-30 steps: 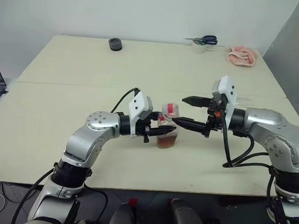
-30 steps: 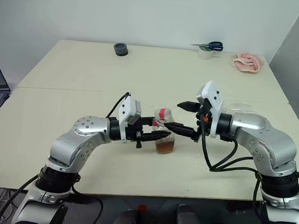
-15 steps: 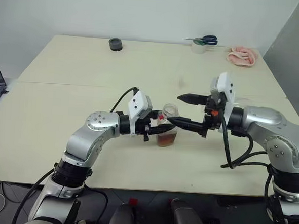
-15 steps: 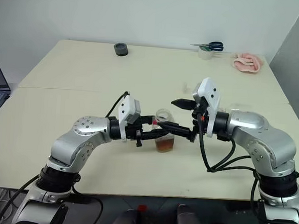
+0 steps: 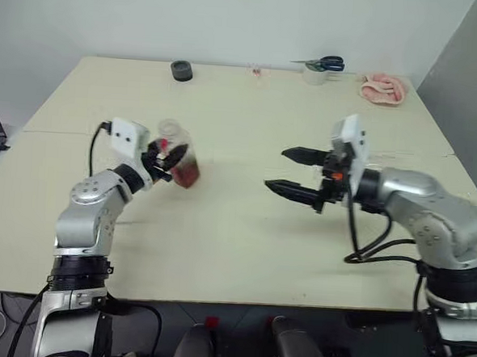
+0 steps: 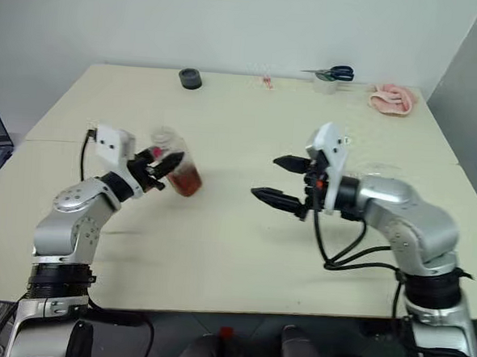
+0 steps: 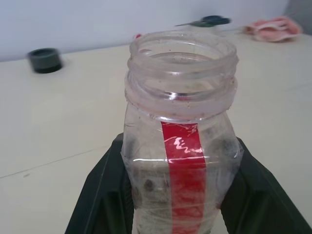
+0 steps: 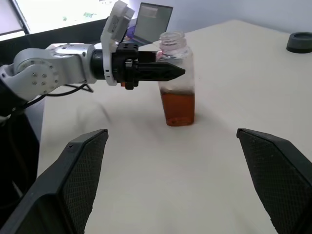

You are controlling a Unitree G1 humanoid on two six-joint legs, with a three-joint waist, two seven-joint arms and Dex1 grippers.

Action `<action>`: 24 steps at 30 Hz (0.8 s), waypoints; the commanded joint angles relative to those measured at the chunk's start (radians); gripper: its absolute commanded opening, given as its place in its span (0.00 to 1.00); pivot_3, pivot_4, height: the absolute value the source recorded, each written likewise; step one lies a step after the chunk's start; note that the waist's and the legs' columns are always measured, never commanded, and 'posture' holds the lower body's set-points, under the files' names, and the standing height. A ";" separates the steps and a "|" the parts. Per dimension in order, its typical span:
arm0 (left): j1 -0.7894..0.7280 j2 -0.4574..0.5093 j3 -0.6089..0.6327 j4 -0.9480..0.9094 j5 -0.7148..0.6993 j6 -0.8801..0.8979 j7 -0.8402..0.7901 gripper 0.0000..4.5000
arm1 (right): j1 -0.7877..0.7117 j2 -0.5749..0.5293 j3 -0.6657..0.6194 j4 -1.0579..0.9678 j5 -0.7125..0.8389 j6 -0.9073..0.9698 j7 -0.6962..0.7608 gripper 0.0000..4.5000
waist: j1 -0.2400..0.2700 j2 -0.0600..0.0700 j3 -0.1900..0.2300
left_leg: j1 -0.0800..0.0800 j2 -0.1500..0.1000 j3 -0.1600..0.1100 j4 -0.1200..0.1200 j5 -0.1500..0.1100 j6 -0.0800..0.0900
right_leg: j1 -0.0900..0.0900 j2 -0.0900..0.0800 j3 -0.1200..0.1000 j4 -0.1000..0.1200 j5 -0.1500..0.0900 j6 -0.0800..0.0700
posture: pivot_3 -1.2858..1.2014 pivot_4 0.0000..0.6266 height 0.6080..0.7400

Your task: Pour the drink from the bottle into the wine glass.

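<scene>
Since the earlier frame the left claw (image 5: 160, 154) has carried the small clear plastic bottle with a red label strip (image 5: 181, 156) away from the right claw (image 5: 294, 172), out to the left over the cream table (image 5: 235, 235). The left claw is clamped on the bottle's body, mouth uncapped, amber drink (image 8: 178, 108) low inside. The right claw stands spread, empty. Judged: cap removed, pouring pending. Beyond the bottle lies a dark round object (image 5: 180, 70).

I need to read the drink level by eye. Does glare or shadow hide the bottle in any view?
Left wrist view: white glints streak the neck and red label of the clear squarish plastic bottle; level hard to read. Right wrist view: even light, the amber drink shows plainly. Left eye view: no glare on the bottle.
</scene>
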 commanded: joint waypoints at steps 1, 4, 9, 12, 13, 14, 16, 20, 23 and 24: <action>-0.034 0.031 0.053 0.036 0.029 -0.039 0.070 0.40 | -0.049 0.091 0.047 0.044 -0.102 -0.082 -0.102 1.00 | 0.000 0.000 0.000 | 0.000 0.000 0.000 0.000 0.000 0.000 | 0.000 0.000 0.000 0.000 0.000 0.000 | 0.52 0.24 1.00; -0.034 0.029 0.063 0.073 0.038 -0.063 0.098 0.40 | -0.057 0.163 0.103 0.083 -0.178 -0.126 -0.150 1.00 | 0.000 0.000 0.000 | 0.000 0.000 0.000 0.000 0.000 0.000 | 0.000 0.000 0.000 0.000 0.000 0.000 | 0.52 0.24 1.00; -0.030 0.014 0.079 0.106 0.020 -0.080 0.122 0.40 | -0.063 0.243 0.139 0.112 -0.241 -0.154 -0.192 1.00 | 0.000 0.000 0.000 | 0.000 0.000 0.000 0.000 0.000 0.000 | 0.000 -0.001 -0.001 0.000 0.001 -0.002 | 0.52 0.24 1.00; -0.014 0.007 0.074 0.116 0.020 -0.089 0.123 0.40 | -0.060 0.262 0.146 0.114 -0.252 -0.155 -0.181 1.00 | -0.001 0.000 0.000 | 0.000 0.000 -0.001 0.000 0.000 0.000 | 0.000 -0.001 -0.001 0.001 0.001 -0.001 | 0.52 0.24 1.00; -0.009 0.002 0.076 0.115 0.017 -0.089 0.128 0.40 | -0.059 0.264 0.146 0.114 -0.254 -0.154 -0.176 1.00 | -0.001 0.000 0.000 | 0.000 0.000 -0.001 0.000 0.000 0.000 | 0.000 -0.001 -0.001 0.001 0.001 -0.001 | 0.52 0.24 1.00; -0.003 -0.002 0.080 0.114 0.012 -0.087 0.131 0.40 | -0.059 0.262 0.146 0.116 -0.259 -0.153 -0.170 1.00 | -0.001 0.000 0.000 | 0.000 0.000 -0.001 0.000 0.000 0.000 | 0.000 -0.001 -0.001 0.001 0.001 -0.001 | 0.52 0.24 1.00; 0.009 -0.005 0.084 0.114 0.013 -0.089 0.140 0.40 | -0.058 0.256 0.149 0.119 -0.270 -0.156 -0.160 1.00 | -0.001 0.000 0.000 | 0.000 0.000 -0.001 0.000 0.000 0.000 | 0.000 -0.001 -0.001 0.001 0.001 -0.002 | 0.52 0.24 1.00; 0.028 -0.013 0.091 0.101 0.002 -0.088 0.143 0.69 | -0.055 0.251 0.147 0.122 -0.282 -0.158 -0.149 1.00 | -0.003 0.000 -0.001 | 0.001 0.000 -0.001 0.000 0.000 0.000 | 0.000 -0.001 -0.001 0.001 0.001 -0.002 | 0.52 0.24 1.00; 0.042 -0.015 0.096 0.088 -0.004 -0.082 0.150 0.91 | -0.057 0.250 0.147 0.127 -0.290 -0.159 -0.142 1.00 | -0.002 0.000 -0.001 | 0.000 0.000 -0.001 0.000 0.000 0.000 | 0.000 -0.001 -0.002 0.001 0.001 -0.002 | 0.52 0.24 1.00; 0.046 -0.014 0.099 0.085 -0.005 -0.080 0.151 0.96 | -0.058 0.251 0.148 0.130 -0.294 -0.160 -0.139 1.00 | -0.001 0.000 -0.001 | 0.000 0.000 -0.002 0.000 0.000 0.000 | 0.000 -0.001 -0.002 0.000 0.001 -0.002 | 0.52 0.24 1.00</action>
